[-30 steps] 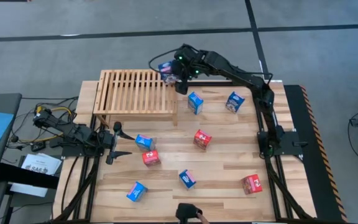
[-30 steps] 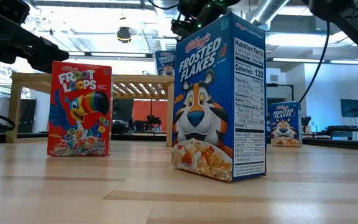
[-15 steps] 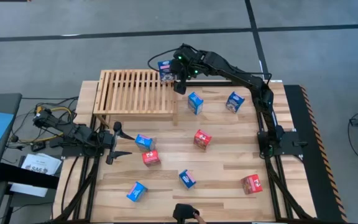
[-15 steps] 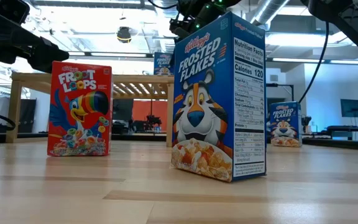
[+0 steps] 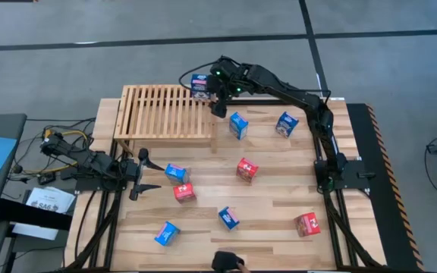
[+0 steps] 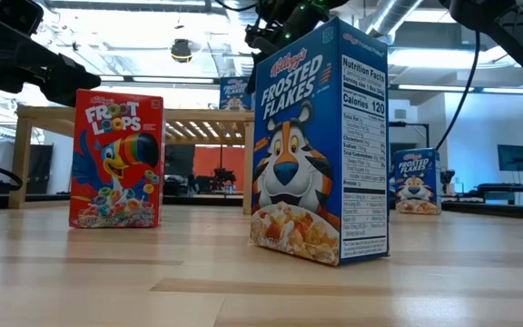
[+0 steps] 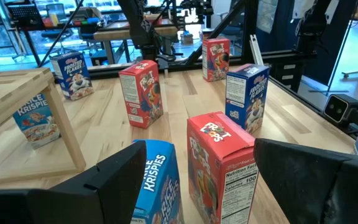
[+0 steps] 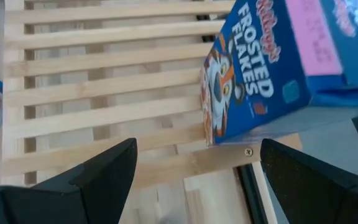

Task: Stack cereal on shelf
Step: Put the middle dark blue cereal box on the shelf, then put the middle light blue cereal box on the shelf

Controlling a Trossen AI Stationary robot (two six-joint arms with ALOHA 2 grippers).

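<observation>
A blue Frosted Flakes box (image 5: 199,82) stands upright on the far right corner of the slatted wooden shelf (image 5: 165,114). It also shows in the low view (image 6: 234,93) and the right wrist view (image 8: 260,74). My right gripper (image 5: 214,95) is over that corner with its fingers wide open (image 8: 197,142). The box is just beyond one finger, not between the two. My left gripper (image 5: 144,173) is open and empty at the table's left. It faces a blue Rice Krispies box (image 7: 157,180) and a red Froot Loops box (image 7: 219,162). My right gripper has one fingertip (image 8: 272,152) close against the lower edge of the box's front face (image 8: 253,127). I cannot tell whether it touches. The fingers come from above, pointing down at the shelf. The box stands on the slats (image 8: 104,81).
Other boxes stand on the table: blue ones (image 5: 237,125), (image 5: 286,123), (image 5: 228,218), (image 5: 167,233) and red ones (image 5: 246,170), (image 5: 307,224), (image 5: 184,192). The shelf's left and middle slats are bare. A dark camera (image 5: 230,262) sits at the near edge.
My right gripper has shifted a little. The blue Frosted Flakes box has shifted the same way with it and has stayed upright at the shelf's top.
</observation>
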